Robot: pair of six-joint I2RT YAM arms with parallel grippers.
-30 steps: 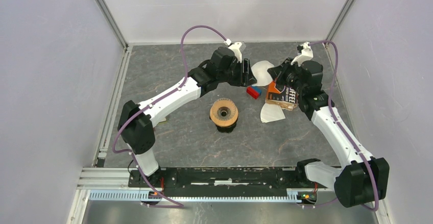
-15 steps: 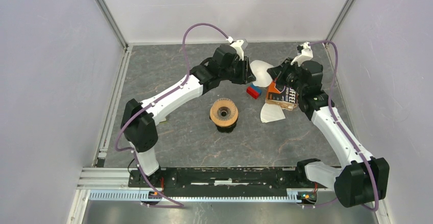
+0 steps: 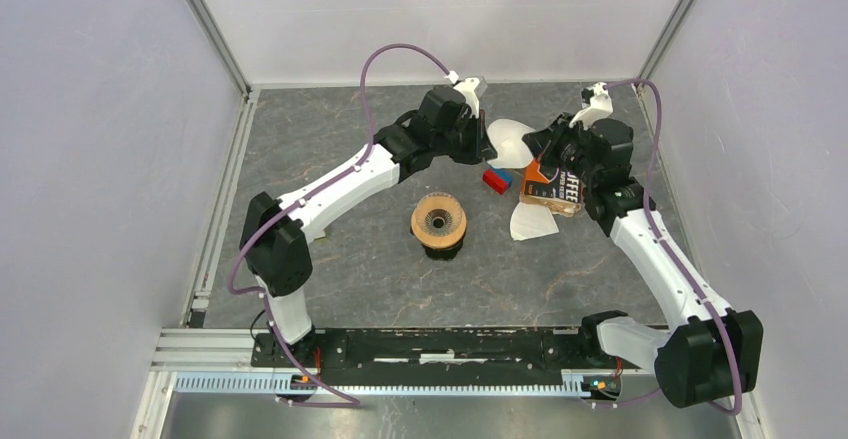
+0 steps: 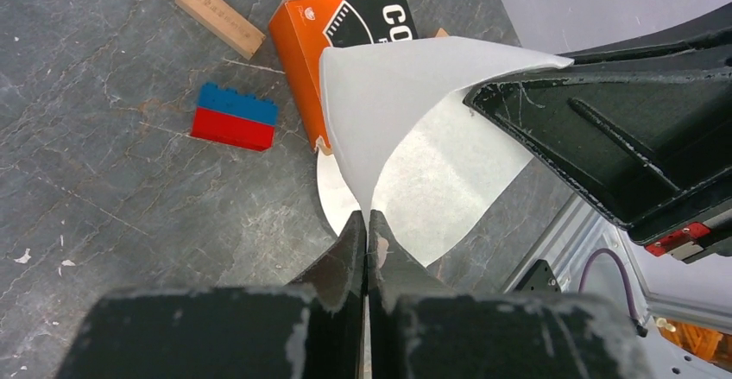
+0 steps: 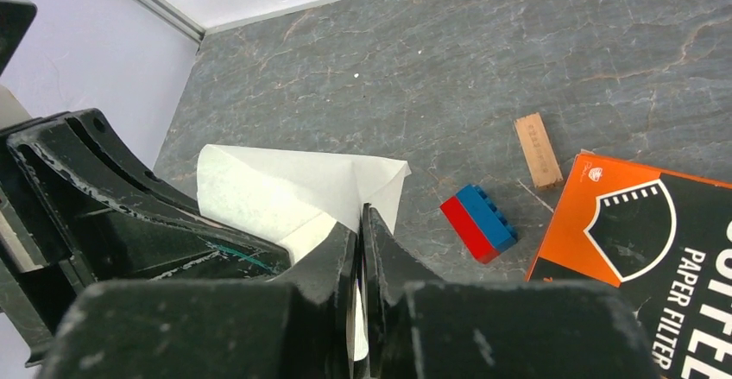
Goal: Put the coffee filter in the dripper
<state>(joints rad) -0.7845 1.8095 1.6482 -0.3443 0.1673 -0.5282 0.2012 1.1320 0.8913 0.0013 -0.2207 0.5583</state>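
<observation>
The coffee filter (image 3: 512,141) hangs above the table at the back, stretched between both grippers. My left gripper (image 4: 367,215) is shut on one edge of the white paper (image 4: 406,94). My right gripper (image 5: 360,211) is shut on the opposite edge of the filter (image 5: 276,185), with paper showing between its fingers. From above, the left gripper (image 3: 488,139) and right gripper (image 3: 538,149) face each other across it. The dripper (image 3: 438,221), with its wooden collar ring, stands alone at mid-table, nearer than both grippers.
An orange and black filter box (image 3: 555,189) lies under the right arm. A flat folded white filter (image 3: 530,222) lies beside it. A red and blue brick (image 3: 496,179) sits just below the held filter. A small wooden block (image 5: 537,148) lies by the box.
My left gripper moved slightly right onto the filter's edge and went from open to shut on it. The right arm has stayed where it was.
</observation>
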